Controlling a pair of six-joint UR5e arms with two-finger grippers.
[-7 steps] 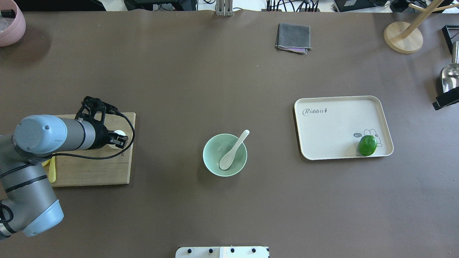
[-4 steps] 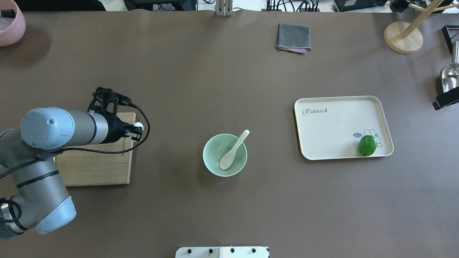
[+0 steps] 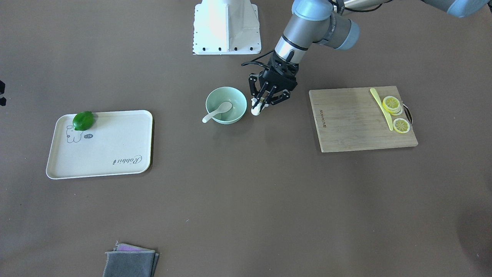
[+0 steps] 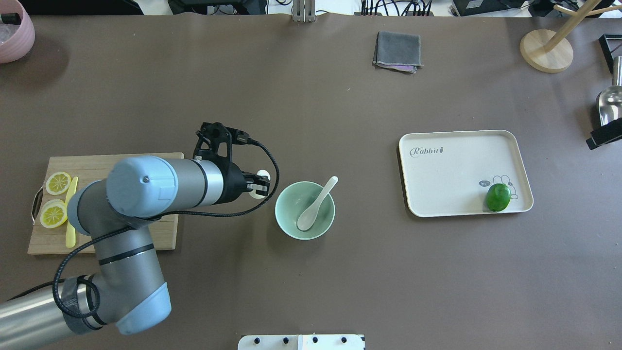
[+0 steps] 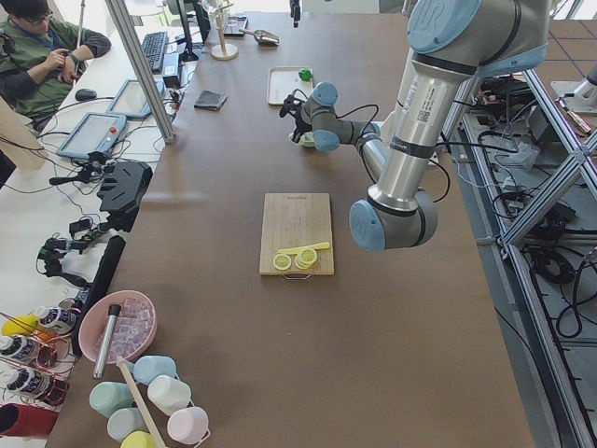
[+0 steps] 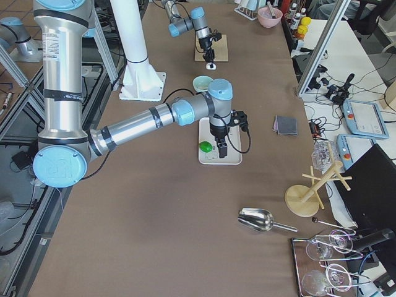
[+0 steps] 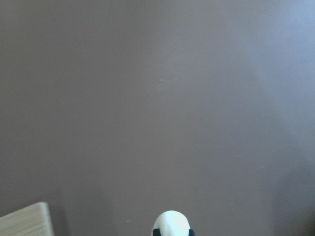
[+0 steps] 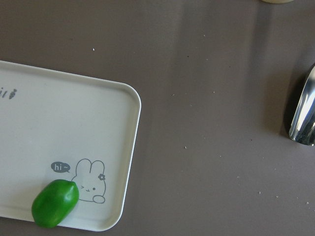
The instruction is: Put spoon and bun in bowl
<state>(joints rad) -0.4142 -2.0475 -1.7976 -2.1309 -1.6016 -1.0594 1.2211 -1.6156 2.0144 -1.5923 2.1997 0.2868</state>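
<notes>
The pale green bowl stands mid-table and also shows in the front-facing view. The white spoon lies in it, its handle over the far right rim. My left gripper is shut on the white bun and holds it just beside the bowl's left rim, above the table. In the left wrist view the bun sits between the black fingertips. My right gripper shows in the exterior right view, hanging high near the tray. It is open.
A wooden cutting board with lemon slices and a yellow knife lies to the left. A cream tray with a green lime lies to the right. A grey cloth lies at the far side, a metal scoop at the right edge.
My left arm has carried the bun off the cutting board and to the right, up to the bowl's left side. The bowl and spoon have not moved.
</notes>
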